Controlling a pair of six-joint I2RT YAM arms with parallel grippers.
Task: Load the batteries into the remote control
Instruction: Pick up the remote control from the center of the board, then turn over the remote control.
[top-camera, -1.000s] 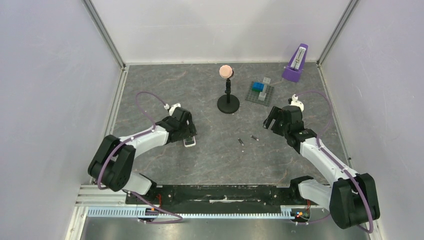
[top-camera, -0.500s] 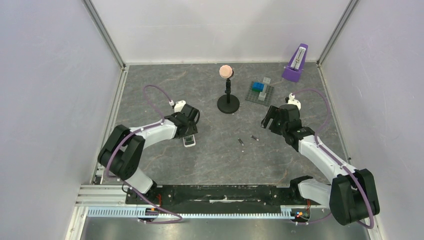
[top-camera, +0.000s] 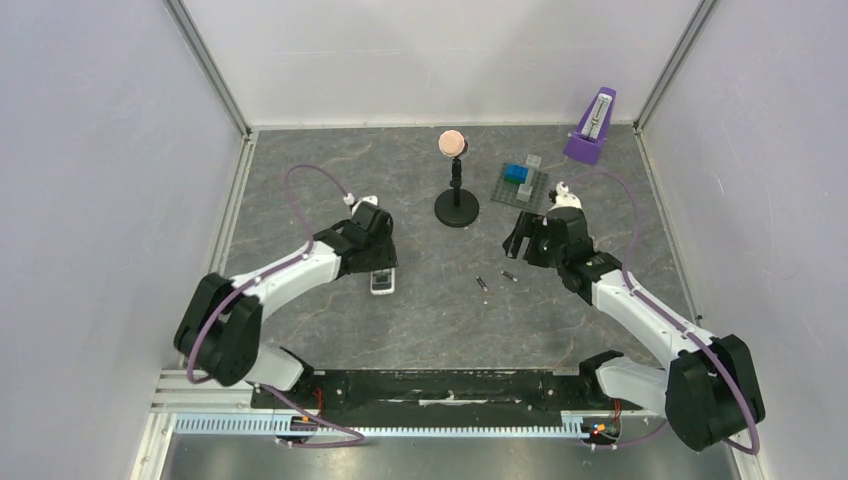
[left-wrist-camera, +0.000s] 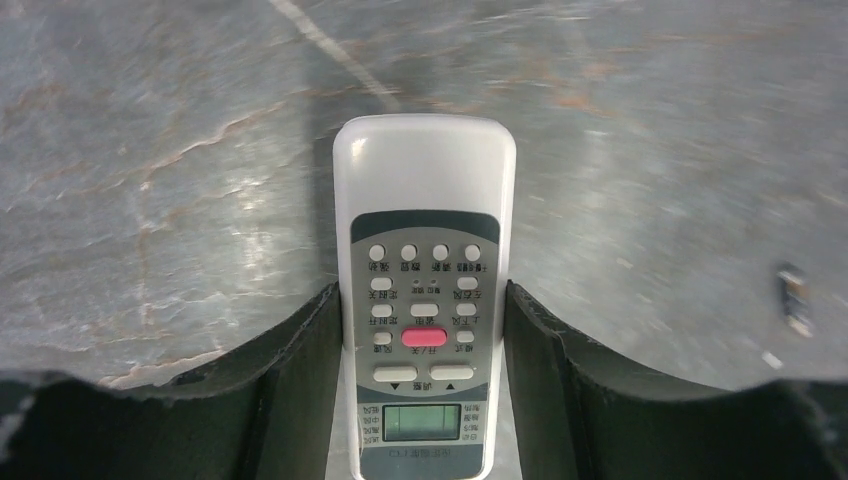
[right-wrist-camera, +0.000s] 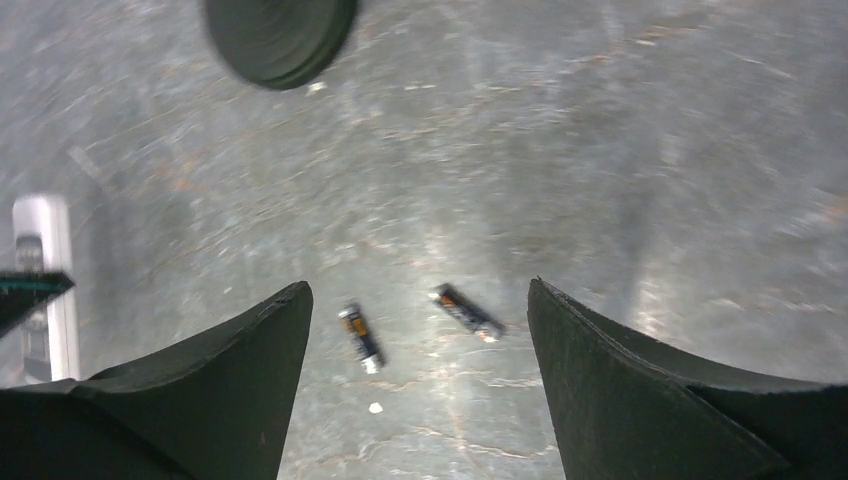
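The left pincer is clamped on the remote control. Its dark, matte fingers sit flush against the smooth white plastic sides, and we see no gap. The handset is held a little above the tabletop, a grey, marbled, slightly glossy slab. Its face is up, showing rounded corners, grey keys, one red key and a small greenish display.

The right pincer hangs with its fingers wide apart above the two batteries. These are thin dark cylinders with orange bands and pale metal ends. They lie loose on the stone, near each other but not touching, and well apart from the remote.

We judge the task to be at its opening step: securing the handset, with nothing loaded yet. The battery bay is presumably in the plain back, so the remote needs turning over and its cover sliding off. The right arm needs to descend and close on one cell. The cells are round and slick, so they may roll.

Beyond the batteries stands the round black base of a stand.
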